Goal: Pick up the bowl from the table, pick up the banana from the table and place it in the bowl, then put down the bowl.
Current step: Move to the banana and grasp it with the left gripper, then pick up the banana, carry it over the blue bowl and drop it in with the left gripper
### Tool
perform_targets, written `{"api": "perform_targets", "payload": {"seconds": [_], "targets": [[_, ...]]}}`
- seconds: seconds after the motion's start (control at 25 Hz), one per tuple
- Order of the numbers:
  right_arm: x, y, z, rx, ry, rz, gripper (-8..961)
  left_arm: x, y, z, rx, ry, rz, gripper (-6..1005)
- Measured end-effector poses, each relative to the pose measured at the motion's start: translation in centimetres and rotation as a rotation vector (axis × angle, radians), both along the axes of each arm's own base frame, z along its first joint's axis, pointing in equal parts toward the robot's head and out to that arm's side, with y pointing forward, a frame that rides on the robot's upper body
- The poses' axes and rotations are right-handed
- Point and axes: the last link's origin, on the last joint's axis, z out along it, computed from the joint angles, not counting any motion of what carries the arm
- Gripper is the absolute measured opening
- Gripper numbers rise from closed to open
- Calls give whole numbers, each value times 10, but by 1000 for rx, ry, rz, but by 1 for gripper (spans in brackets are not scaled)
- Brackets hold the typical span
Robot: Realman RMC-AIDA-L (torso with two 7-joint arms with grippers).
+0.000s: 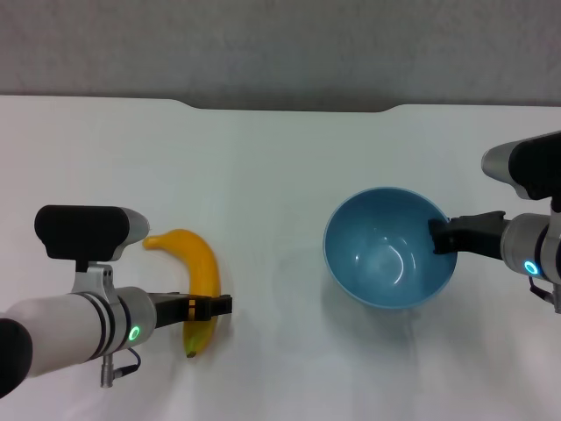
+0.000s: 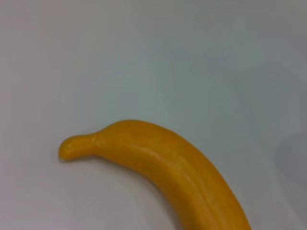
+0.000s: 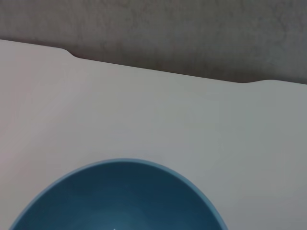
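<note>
Between left gripper (image 1: 213,306) fingers, banana (image 1: 198,272)

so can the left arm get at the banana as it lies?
Probably yes. The left gripper is already at the lower half of the banana, which lies bare on the table with nothing beside it. The bowl sits well off, at the right gripper.

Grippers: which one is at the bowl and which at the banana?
The right gripper is at the bowl, its fingers over the rim on the bowl's right side. The left gripper is at the banana, across its lower half.
</note>
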Motion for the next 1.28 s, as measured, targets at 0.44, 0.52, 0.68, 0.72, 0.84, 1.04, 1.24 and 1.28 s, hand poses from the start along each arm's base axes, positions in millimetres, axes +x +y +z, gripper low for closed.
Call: {"api": "perform_targets", "payload": {"seconds": [0.44, 0.52, 0.68, 0.72, 0.84, 1.04, 1.24, 1.28], "targets": [[-1, 0, -1, 0, -1, 9, 39, -2, 0, 1, -2, 9, -1, 865], [-1, -1, -1, 0, -1, 8, 39, -2, 0, 1, -2, 10, -2, 718], [-1, -1, -1, 0, -1, 8, 39, -2, 0, 1, -3, 11, -1, 561], [-1, -1, -1, 0, -1, 8, 38, -2, 0, 1, -3, 11, -1, 533], [0, -1, -2, 0, -2, 5, 38, -2, 0, 2, -2, 10, -2, 507], [4, -3, -2, -2, -2, -6, 38, 10, 2, 20, 57, -33, -39, 513], [2, -3, -4, -11, 12, -15, 38, 31, -1, 50, 131, -60, -128, 519], [2, -3, -6, -16, 21, -19, 38, 39, -2, 54, 143, -68, -156, 520]]}}
